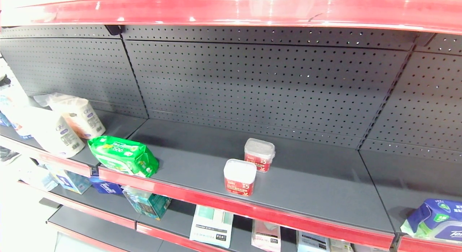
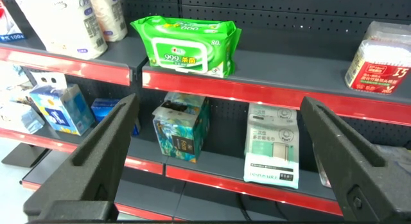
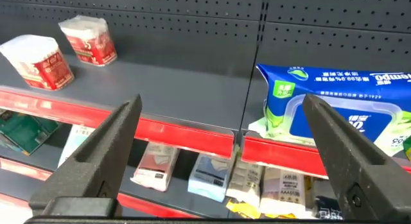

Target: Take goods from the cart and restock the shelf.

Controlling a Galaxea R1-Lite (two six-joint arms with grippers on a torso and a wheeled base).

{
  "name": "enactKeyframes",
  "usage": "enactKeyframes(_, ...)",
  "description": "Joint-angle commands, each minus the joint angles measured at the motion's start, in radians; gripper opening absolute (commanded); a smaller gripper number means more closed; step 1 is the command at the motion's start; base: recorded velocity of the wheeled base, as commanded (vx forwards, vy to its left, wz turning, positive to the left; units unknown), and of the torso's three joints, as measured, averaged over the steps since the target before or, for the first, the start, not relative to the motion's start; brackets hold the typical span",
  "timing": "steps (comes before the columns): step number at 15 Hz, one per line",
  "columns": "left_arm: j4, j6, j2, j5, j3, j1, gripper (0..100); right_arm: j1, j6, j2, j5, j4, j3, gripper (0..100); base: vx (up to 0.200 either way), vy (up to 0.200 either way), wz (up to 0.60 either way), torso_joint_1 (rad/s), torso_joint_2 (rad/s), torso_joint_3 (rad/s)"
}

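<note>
A dark shelf [image 1: 306, 179] with a red front strip holds two small clear tubs with red labels [image 1: 239, 177] [image 1: 259, 154] near its middle. A green wipes pack [image 1: 122, 155] lies at its left end, also in the left wrist view [image 2: 186, 44]. A blue wipes pack [image 1: 435, 219] sits at the far right, close in the right wrist view [image 3: 340, 105]. My left gripper [image 2: 218, 160] is open and empty, level with the lower shelves below the green pack. My right gripper [image 3: 221, 156] is open and empty, in front of the red strip between the tubs [image 3: 35, 60] and the blue pack.
White roll packs [image 1: 57, 125] stand at the shelf's left end. Lower shelves hold boxed tissues [image 2: 181, 128], a white packet [image 2: 273, 147] and several small packs [image 3: 212, 176]. A perforated back panel [image 1: 267, 82] and an upper red-edged shelf [image 1: 252, 8] bound the space.
</note>
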Motion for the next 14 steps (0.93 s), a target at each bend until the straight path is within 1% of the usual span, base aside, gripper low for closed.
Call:
enactKeyframes(1,0.000,0.000,0.001,0.000,0.000,0.000,100,0.001,-0.001,0.000,0.002,0.000,0.000,100,0.000,0.000,0.00,0.000,0.00,0.000)
enactKeyframes(6,0.000,0.000,0.001,0.000,0.000,0.000,100,0.001,0.002,0.000,0.002,0.000,0.000,100,0.000,0.000,0.00,0.000,0.00,0.000)
enactKeyframes(14,0.000,0.002,0.001,0.000,0.000,0.000,100,0.001,0.001,0.000,0.002,0.000,0.000,100,0.000,0.000,-0.60,0.003,0.00,0.002)
